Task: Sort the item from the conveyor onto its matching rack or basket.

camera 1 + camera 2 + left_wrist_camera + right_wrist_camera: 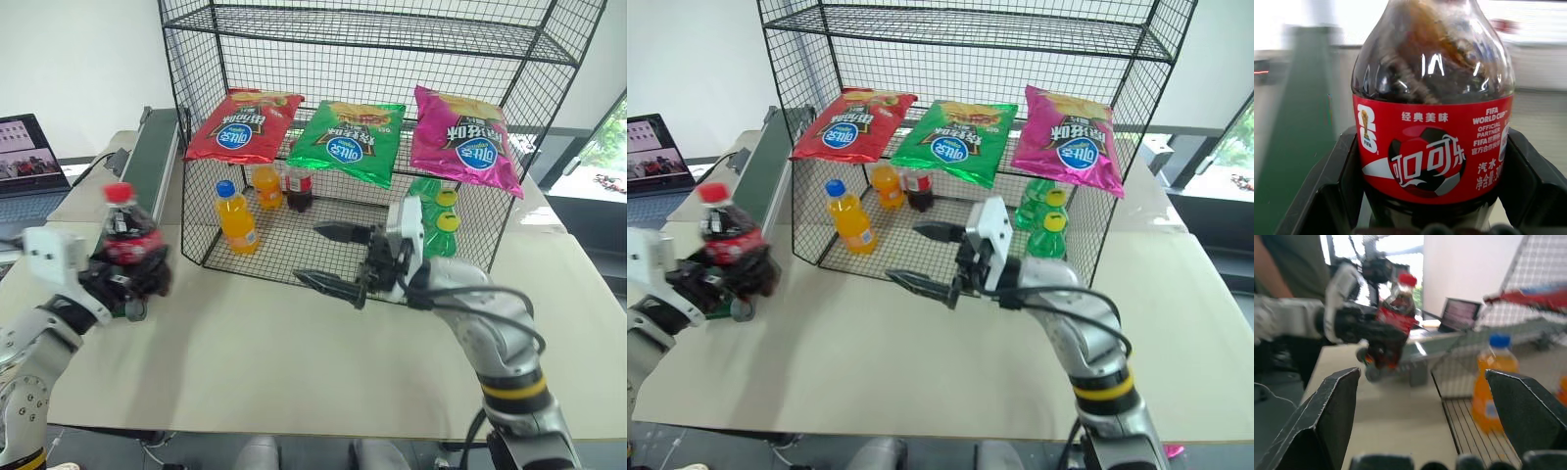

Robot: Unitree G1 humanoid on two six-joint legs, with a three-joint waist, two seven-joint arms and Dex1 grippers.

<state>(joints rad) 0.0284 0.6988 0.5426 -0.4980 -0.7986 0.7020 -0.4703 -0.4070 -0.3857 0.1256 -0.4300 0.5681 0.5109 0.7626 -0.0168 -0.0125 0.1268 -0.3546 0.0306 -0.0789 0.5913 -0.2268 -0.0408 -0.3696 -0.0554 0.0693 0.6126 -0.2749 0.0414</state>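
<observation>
Cola bottle (125, 235) sits clamped upright in the left tool (132, 279), lifted off the conveyor (152, 162) at nine o'clock; the right tool (333, 259) waits with fingers apart before the rack (519, 127), placing still remains

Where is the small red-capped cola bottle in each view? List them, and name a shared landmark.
Left eye: small red-capped cola bottle, far left, in left claw.
Right eye: far left.
Left wrist: centre.
Right wrist: upper centre.
Landmark: orange-drink bottle with blue cap.
</observation>
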